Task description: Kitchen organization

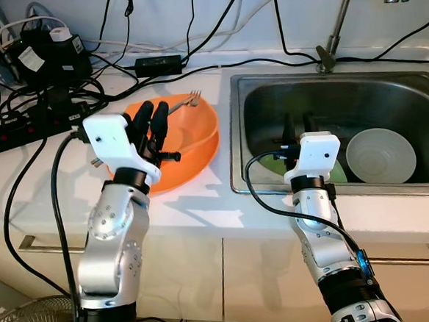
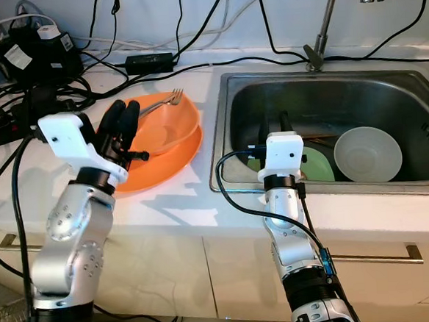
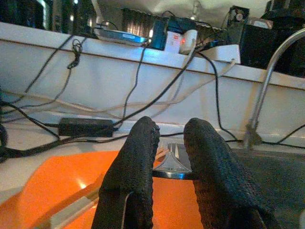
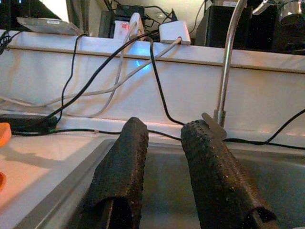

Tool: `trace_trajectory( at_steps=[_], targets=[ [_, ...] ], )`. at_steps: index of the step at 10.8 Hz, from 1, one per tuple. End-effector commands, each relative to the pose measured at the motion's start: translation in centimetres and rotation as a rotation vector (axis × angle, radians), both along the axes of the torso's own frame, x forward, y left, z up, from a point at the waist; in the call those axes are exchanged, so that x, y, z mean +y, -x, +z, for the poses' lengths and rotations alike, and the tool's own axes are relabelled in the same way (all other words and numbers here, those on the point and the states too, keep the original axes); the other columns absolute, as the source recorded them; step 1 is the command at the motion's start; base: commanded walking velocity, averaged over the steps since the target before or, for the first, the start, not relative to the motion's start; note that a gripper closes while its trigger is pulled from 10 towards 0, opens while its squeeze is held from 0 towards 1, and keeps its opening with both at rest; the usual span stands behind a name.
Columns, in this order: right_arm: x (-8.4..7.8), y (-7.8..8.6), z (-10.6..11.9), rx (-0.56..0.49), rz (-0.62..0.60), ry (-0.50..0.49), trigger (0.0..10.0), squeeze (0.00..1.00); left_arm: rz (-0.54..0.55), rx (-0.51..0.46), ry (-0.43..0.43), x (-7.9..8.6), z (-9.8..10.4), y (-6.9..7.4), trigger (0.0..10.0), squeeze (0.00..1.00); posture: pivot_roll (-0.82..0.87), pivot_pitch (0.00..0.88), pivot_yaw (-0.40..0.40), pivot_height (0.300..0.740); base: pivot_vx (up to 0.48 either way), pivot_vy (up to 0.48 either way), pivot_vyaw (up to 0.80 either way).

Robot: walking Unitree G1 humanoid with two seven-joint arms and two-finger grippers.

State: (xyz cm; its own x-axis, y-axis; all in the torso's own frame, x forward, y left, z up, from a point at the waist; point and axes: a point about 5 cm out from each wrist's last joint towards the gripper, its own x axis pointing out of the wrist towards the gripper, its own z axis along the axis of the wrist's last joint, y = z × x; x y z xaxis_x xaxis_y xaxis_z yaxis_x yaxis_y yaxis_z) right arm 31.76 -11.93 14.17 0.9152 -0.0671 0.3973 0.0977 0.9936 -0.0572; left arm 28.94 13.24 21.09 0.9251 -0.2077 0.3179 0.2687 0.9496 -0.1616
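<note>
Left gripper (image 3: 169,143) fingers parted over orange bowl (image 1: 198,133), fork (image 3: 172,160) between them; right gripper (image 4: 164,143) parted above sink (image 1: 386,94).

Right gripper (image 4: 164,138) sits front and center, its two black textured fingers (image 4: 119,176) rising from the bottom edge with a clear gap between them, nothing held. Behind them is the steel sink (image 4: 71,191), its rim running diagonally across the lower left. An orange dish edge (image 4: 4,133) pokes in at the far left. The faucet pipe (image 4: 226,62) goes up right of center, its base just above the right finger's tip. Black and white cables (image 4: 95,76) drape across the white wall (image 4: 267,95). A white adapter (image 4: 174,32) rests on the ledge at the top.
</note>
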Motion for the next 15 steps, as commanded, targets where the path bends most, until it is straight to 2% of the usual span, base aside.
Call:
trace_trajectory(
  at_steps=[1,3,6,7,10,12,13,15],
  targets=[
    [-0.1,0.0,-0.7,0.038,-0.012,0.000,10.0,0.00,-0.035,-0.008,0.014,-0.4,0.7,0.1,10.0,0.00,0.12,0.000,0.040,0.740,0.000,0.000,0.00],
    [-0.1,-0.1,-0.8,0.046,-0.012,0.004,10.0,0.00,-0.091,0.051,0.042,-1.0,0.3,0.1,10.0,0.00,0.12,0.000,0.043,0.740,0.000,0.000,0.00],
    [0.1,-0.2,-0.9,0.056,-0.001,0.005,10.0,0.00,-0.142,0.160,-0.079,-1.5,-1.3,0.3,10.0,0.00,0.12,0.000,0.043,0.740,0.000,0.000,0.00],
    [0.1,-0.2,-0.9,0.056,0.001,0.004,10.0,0.00,-0.145,0.176,-0.094,-1.3,-1.4,0.4,10.0,0.00,0.13,0.000,0.042,0.740,0.000,0.000,0.00],
    [0.3,-0.2,-0.9,0.055,0.009,0.002,10.0,0.00,-0.147,0.160,0.016,-0.7,-0.8,0.3,10.0,0.00,0.13,0.000,0.045,0.740,0.000,0.000,0.00],
    [0.3,-0.2,-0.9,0.052,0.009,0.000,10.0,0.00,-0.210,0.054,0.181,-1.3,1.3,0.5,10.0,0.00,0.12,0.000,0.042,0.740,0.000,0.000,0.00],
    [0.3,-0.2,-0.9,0.052,0.007,0.000,10.0,0.00,-0.244,0.038,0.224,-1.7,1.7,0.7,10.0,0.00,0.12,0.000,0.043,0.740,0.000,0.000,0.00],
    [0.3,-0.3,-0.8,0.050,0.007,-0.001,10.0,0.00,-0.275,0.030,0.258,-2.4,2.0,0.7,10.0,0.00,0.12,0.000,0.045,0.740,0.000,0.000,0.00]
  ],
)
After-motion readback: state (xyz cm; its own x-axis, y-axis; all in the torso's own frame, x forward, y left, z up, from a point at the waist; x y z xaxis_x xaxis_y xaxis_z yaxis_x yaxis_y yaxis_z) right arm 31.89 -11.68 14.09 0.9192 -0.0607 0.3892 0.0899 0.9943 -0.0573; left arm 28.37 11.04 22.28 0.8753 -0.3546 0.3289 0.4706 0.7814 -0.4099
